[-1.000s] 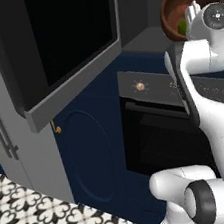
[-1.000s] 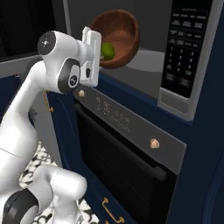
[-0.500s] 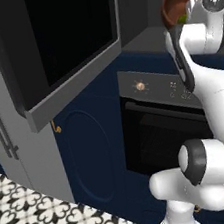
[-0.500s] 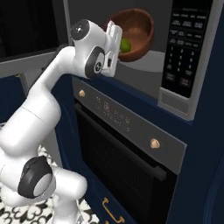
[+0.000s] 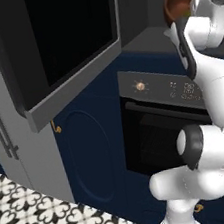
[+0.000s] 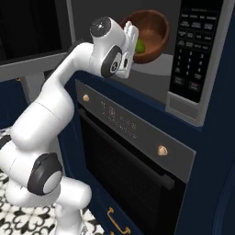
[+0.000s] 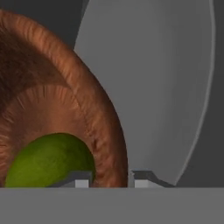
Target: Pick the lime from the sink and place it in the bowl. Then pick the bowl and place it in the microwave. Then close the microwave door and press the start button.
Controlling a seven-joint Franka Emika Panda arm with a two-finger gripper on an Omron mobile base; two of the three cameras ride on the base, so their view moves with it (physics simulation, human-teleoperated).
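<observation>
The two-finger gripper clamps the rim of the glossy reddish-brown wooden bowl, one fingertip each side. The bowl, tilted inside the grey microwave cavity, carries the small yellow-green lime.

The white arm rises from its base and bends forward at the elbow, its wrist level with the bowl. The gripper is clamped on the bowl's rim, one of its fingers inside and the other outside.

Both base views flank the microwave (hand view sits close inside).
</observation>
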